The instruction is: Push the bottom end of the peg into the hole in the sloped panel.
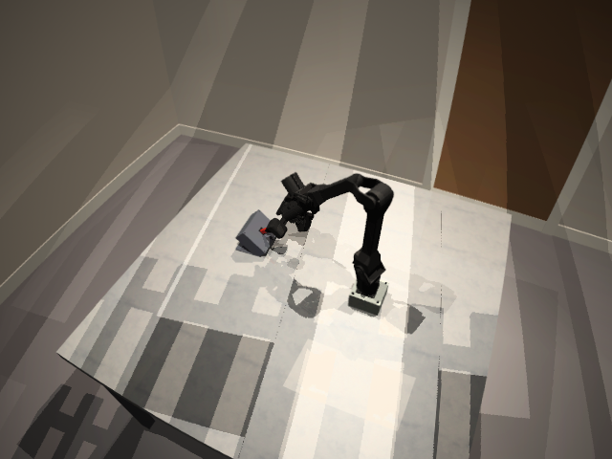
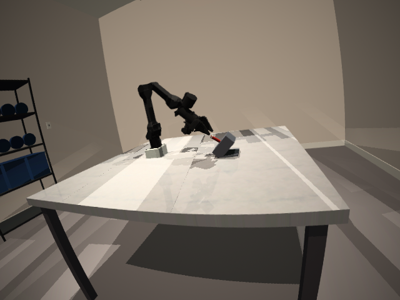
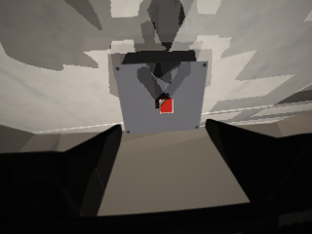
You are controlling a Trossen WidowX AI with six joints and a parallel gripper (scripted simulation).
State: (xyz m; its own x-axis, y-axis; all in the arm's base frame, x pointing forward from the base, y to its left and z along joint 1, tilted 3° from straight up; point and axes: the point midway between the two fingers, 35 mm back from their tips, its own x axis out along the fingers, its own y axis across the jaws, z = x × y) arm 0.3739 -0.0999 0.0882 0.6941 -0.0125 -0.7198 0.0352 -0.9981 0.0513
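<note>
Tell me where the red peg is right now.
The red peg sits in the hole at the middle of the sloped grey panel in the wrist view, ahead of the open gripper; in the exterior view it juts from the panel toward the arm.

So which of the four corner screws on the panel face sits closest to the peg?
None stands out. The red peg sits in the hole near the middle of the grey panel, well away from all four corner screws.

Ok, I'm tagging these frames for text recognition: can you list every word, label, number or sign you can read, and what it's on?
None: no view shows readable text.
The grey panel bears only corner screws and the red peg.
The arm, its base and the open gripper show no markings.
The shelf rack and its blue bins carry no visible label.
</note>
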